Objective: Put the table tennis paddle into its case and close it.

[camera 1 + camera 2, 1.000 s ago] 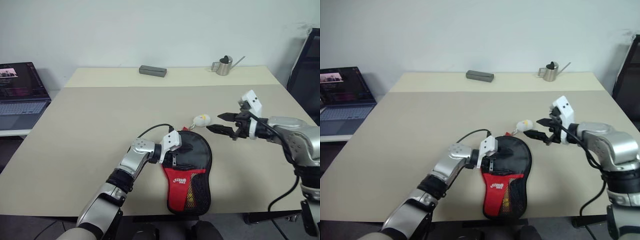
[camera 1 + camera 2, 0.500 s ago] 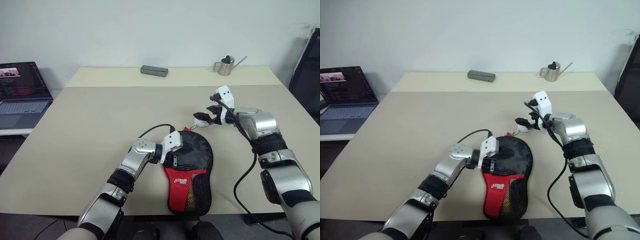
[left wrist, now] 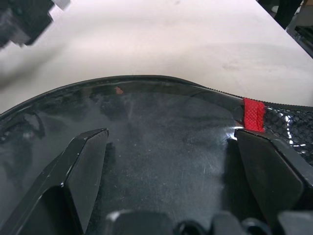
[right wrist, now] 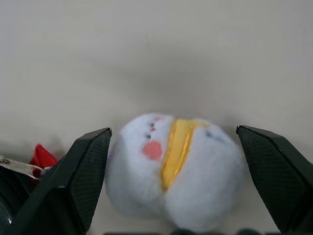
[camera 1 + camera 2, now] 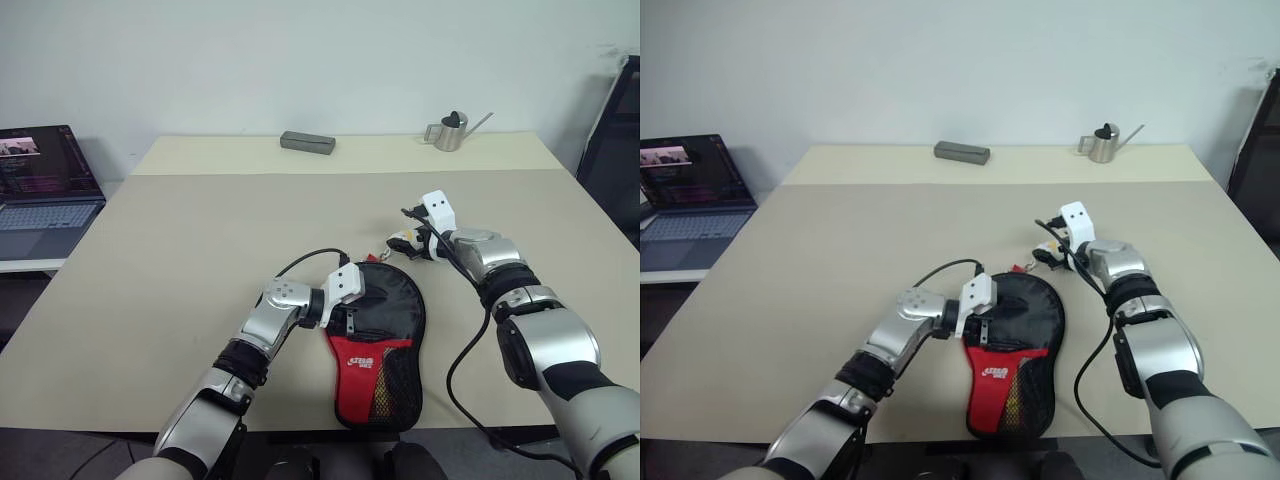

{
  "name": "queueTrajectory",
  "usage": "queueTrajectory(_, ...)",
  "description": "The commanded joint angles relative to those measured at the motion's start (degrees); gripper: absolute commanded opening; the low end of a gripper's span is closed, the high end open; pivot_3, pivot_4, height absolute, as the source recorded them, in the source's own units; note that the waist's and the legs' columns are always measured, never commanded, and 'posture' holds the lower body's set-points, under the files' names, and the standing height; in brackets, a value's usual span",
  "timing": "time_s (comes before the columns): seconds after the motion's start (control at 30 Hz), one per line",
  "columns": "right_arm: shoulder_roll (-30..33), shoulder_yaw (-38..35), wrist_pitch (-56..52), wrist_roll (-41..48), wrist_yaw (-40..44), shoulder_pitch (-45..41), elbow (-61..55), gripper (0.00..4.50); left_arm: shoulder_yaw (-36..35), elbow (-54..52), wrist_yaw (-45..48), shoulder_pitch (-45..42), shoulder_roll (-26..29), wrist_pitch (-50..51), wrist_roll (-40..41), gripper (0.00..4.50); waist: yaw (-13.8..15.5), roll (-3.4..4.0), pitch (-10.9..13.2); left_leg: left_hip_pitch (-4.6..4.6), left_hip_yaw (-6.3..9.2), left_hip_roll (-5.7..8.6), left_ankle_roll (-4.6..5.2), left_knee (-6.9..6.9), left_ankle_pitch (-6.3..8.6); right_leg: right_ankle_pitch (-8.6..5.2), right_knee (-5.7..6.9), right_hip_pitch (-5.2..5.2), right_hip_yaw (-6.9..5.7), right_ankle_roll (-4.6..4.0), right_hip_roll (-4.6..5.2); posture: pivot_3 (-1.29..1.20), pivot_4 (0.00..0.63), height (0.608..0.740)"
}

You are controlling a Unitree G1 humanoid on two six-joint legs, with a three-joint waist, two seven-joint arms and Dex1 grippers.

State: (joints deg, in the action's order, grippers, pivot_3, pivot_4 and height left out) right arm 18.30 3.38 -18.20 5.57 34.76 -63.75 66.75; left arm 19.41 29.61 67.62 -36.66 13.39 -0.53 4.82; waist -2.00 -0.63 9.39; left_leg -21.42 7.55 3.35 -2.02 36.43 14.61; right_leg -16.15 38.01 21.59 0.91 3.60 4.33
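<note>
The case (image 5: 378, 335) lies flat near the table's front edge, with a black round part, a red lower part and a mesh pocket. My left gripper (image 5: 352, 308) is open at the case's left edge, and both fingers (image 3: 85, 161) spread over the black surface (image 3: 166, 147). The white-yellow plush charm (image 5: 401, 241) lies just beyond the case's top. My right gripper (image 4: 172, 132) is open and straddles the charm (image 4: 171, 171) without pinching it. The table tennis paddle is hidden from view.
At the table's far edge stand a grey block (image 5: 306, 142) and a small metal watering can (image 5: 449, 132). An open laptop (image 5: 40, 190) sits off the table to the left. A dark chair (image 5: 612, 140) stands at the right.
My right arm swung in from the right and down, bringing its open gripper around the plush charm. The left gripper and the case stayed put.
</note>
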Motion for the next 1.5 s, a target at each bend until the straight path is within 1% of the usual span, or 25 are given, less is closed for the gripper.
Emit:
queueTrajectory(0.03,-0.32,-1.39,1.47,-0.67,-0.07,-2.30,-0.25,4.50,1.82,1.48,-0.14,2.29,0.06,1.40,-1.92,4.48,-0.02,0.02,-0.01,0.00,0.00,0.00,0.00,0.00,0.00,0.00,0.00,0.00,0.00,0.00,0.00,0.00,0.150,0.740)
queueTrajectory(0.17,-0.67,-1.83,1.62,-0.87,-0.15,-2.29,-0.34,4.50,1.87,1.57,-0.25,2.39,0.12,1.45,-2.07,4.48,-0.04,0.04,-0.02,0.00,0.00,0.00,0.00,0.00,0.00,0.00,0.00,0.00,0.00,0.00,0.00,0.00,0.150,0.740)
queueTrajectory(0.2,-0.71,-1.65,1.83,-1.12,-0.13,-2.20,-0.44,4.20,1.92,1.77,-0.30,2.36,0.11,1.36,-2.16,4.50,-0.04,0.04,-0.03,0.00,0.00,0.00,0.00,0.00,0.00,0.00,0.00,0.00,0.00,0.00,0.00,0.00,0.150,0.740)
queueTrajectory(0.23,-0.74,-1.37,1.95,-1.40,0.15,-2.04,-0.60,4.11,1.96,1.87,-0.37,2.37,0.10,1.31,-2.22,4.50,-0.04,0.05,-0.03,0.00,0.00,0.00,0.00,0.00,0.00,0.00,0.00,0.00,0.01,0.00,0.00,0.00,0.150,0.740)
queueTrajectory(0.3,-0.80,-0.66,2.12,-2.13,1.06,-1.46,-1.22,3.60,2.04,1.99,-0.46,2.45,0.11,1.26,-2.33,4.50,-0.04,0.06,-0.04,0.00,0.00,0.01,0.00,0.00,0.00,0.00,0.01,0.00,0.00,0.00,0.00,0.00,0.150,0.740)
queueTrajectory(0.43,-0.81,0.30,3.00,-3.72,1.50,-0.46,-2.65,2.23,2.19,2.78,-0.47,2.55,0.15,1.14,-2.63,4.50,-0.05,0.11,-0.06,0.01,0.00,0.02,0.00,0.00,0.00,0.00,0.01,0.00,0.00,0.00,0.00,0.00,0.150,0.740)
queueTrajectory(0.53,-0.68,0.61,3.48,-4.64,1.88,0.13,-3.91,1.38,2.25,3.59,-0.45,2.59,0.13,1.06,-2.85,4.50,-0.05,0.13,-0.08,0.01,0.00,0.02,0.00,0.00,0.00,0.00,0.01,0.00,0.00,0.00,0.00,0.00,0.150,0.740)
queueTrajectory(0.6,-0.55,0.60,3.46,-5.10,2.14,0.58,-5.07,0.95,2.22,4.19,-0.66,2.61,0.07,1.20,-2.99,4.50,-0.04,0.15,-0.09,0.01,0.01,0.02,0.00,0.00,0.00,0.00,0.01,0.00,0.00,0.00,0.00,0.00,0.150,0.740)
queueTrajectory(0.63,-0.38,0.78,3.35,-5.30,2.55,0.84,-5.80,0.86,2.16,4.78,-0.67,2.51,0.01,1.46,-3.01,4.50,-0.03,0.15,-0.10,0.01,0.01,0.02,0.00,0.00,0.00,0.00,0.01,-0.01,-0.01,0.00,0.00,0.00,0.150,0.740)
queueTrajectory(0.77,0.66,0.75,2.86,-5.88,2.99,1.82,-8.68,0.75,2.32,7.61,-0.19,1.84,0.06,1.58,-3.44,4.50,-0.02,0.19,-0.12,0.09,0.01,0.03,0.00,0.00,0.00,0.00,0.00,-0.09,-0.01,0.00,0.00,0.00,0.150,0.740)
queueTrajectory(0.9,2.25,0.25,2.14,-6.38,3.13,2.87,-10.44,0.69,2.41,9.53,-0.07,1.85,-0.24,0.91,-3.64,4.50,0.01,0.20,-0.13,0.45,0.01,0.06,0.00,-0.05,0.00,0.00,0.03,-0.42,-0.01,0.00,-0.01,0.00,0.150,0.740)
queueTrajectory(1.13,5.84,0.64,-1.55,-6.80,4.95,8.85,-18.55,0.69,2.64,10.95,0.01,2.57,-0.84,0.46,-3.85,4.50,0.13,0.24,-0.28,0.51,0.00,0.04,0.00,-0.05,0.00,0.00,0.01,-0.51,-0.01,0.01,0.00,0.00,0.150,0.740)
queueTrajectory(1.3,10.03,0.25,-6.27,-6.26,7.24,15.12,-27.91,0.69,2.83,11.07,0.29,2.90,-1.12,0.55,-3.85,4.50,0.22,0.36,-0.43,0.51,0.00,0.04,0.01,-0.05,0.00,-0.01,-0.02,-0.54,-0.02,0.02,0.01,0.00,0.150,0.740)
queueTrajectory(1.5,16.50,-1.29,-15.38,-3.50,11.81,23.78,-45.53,0.69,3.01,11.32,0.68,2.99,-0.95,0.30,-4.19,4.50,0.33,0.43,-0.50,0.50,0.00,0.03,0.01,-0.06,0.01,-0.03,-0.09,-0.58,-0.04,0.05,0.02,0.00,0.150,0.740)
